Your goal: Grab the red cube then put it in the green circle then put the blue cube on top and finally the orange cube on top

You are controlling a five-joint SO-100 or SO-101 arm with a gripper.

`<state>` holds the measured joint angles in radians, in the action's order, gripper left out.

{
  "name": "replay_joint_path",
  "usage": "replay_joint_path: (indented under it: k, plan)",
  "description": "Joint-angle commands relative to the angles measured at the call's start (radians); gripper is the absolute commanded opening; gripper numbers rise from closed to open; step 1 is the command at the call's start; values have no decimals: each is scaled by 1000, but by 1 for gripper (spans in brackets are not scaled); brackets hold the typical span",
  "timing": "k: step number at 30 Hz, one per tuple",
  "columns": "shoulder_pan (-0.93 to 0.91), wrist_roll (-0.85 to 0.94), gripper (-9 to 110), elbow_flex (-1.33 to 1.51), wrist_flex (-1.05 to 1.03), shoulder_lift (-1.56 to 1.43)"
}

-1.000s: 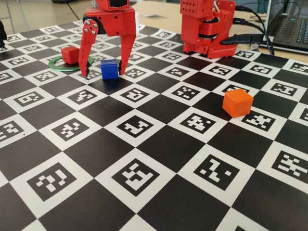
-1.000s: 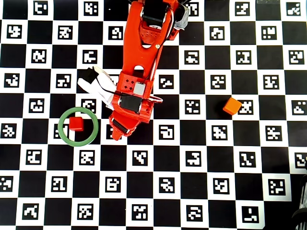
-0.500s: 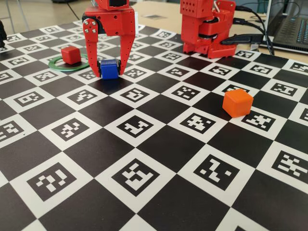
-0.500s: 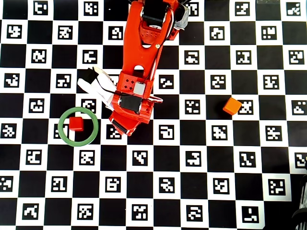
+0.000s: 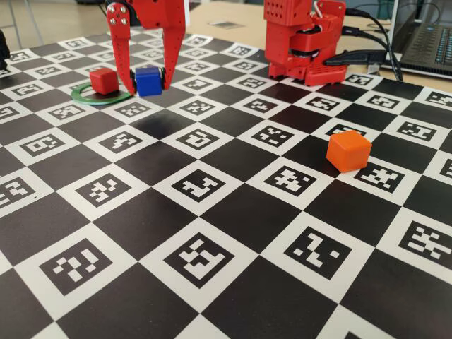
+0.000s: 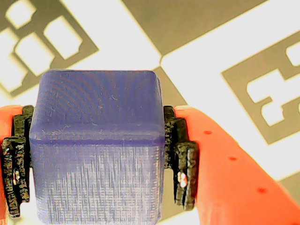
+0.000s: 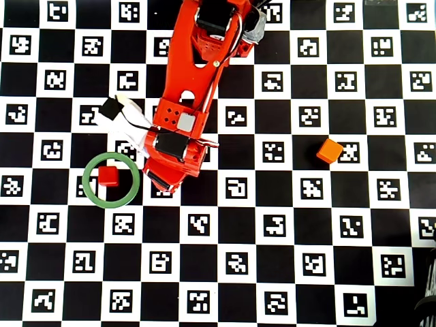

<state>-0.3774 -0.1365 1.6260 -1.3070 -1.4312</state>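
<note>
The blue cube (image 6: pixel 98 145) fills the space between the gripper (image 6: pixel 96 161) fingers, whose black ridged pads (image 6: pixel 183 164) press its left and right faces. Behind the cube lies the checkered marker board (image 6: pixel 225 56), apparently some way below it.
</note>
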Motion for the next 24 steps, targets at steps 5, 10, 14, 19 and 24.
replay_joint_path:
  k: [5,10,14,19,24]
  plan:
    - [-71,201,3,-325,-238,-95]
    - [-118,357,3,-457,-342,-80]
    - [-144,476,3,-535,-414,-49]
    - [-187,584,3,-626,-453,21]
    - [-224,712,3,-663,-459,78]
